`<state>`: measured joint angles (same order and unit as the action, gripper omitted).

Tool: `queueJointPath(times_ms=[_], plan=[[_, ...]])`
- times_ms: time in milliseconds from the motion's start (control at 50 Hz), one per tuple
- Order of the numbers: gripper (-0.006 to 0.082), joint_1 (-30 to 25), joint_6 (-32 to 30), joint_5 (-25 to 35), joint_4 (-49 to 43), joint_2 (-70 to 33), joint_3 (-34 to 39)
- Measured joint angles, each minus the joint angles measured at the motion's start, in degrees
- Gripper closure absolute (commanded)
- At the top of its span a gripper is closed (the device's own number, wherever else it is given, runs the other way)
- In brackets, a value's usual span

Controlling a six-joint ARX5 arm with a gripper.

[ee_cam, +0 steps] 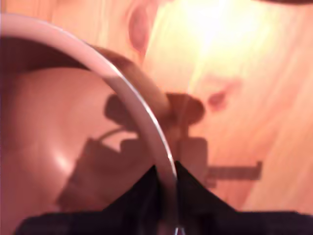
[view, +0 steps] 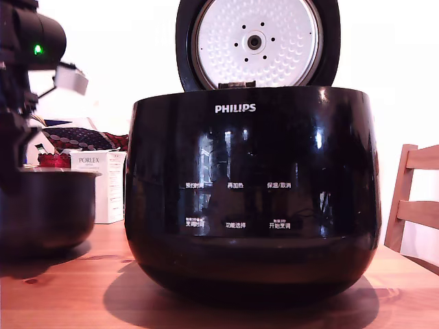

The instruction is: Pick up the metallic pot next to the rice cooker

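operator: where does the metallic pot [view: 44, 209] sit?

observer: on the bench [view: 68, 301], at the exterior view's left, just beside the rice cooker [view: 254, 205], whose lid [view: 257, 41] stands open. the pot's base rests on the wood.

operator: how should the grasp be done well?

observer: judging from the hold, the rim should be seated deep between the fingers before they close firmly. a thin flared rim gives little purchase, and a one-sided hold lets a round pot swing or tilt. the lift should then go straight up and slowly, clear of the cooker's glossy wall.

operator: and the gripper [ee_cam: 165, 170]?

observer: in the wrist view its two dark fingertips straddle the pot's pale rim, one inside the bowl and one outside. the gap is narrow, but the picture is too blurred to tell whether the pads actually press the rim.

operator: what about the pose of the arm [view: 27, 48]?

observer: it stands over the pot at the exterior view's left edge, reaching steeply downward. the gripper itself cannot be made out in that view.
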<state>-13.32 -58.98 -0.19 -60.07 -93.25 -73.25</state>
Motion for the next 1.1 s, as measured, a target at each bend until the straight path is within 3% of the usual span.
queueJointPath(times_ms=[500,660,1100], plan=[[0.0788,-3.7,2.1,-3.9,-13.4,-0.1,-9.6],[0.0788,-4.7,6.1,-4.9,-17.6,-0.1,-11.7],[0.0788,-9.6,12.1,-6.9,-18.2,5.8,-13.2]])
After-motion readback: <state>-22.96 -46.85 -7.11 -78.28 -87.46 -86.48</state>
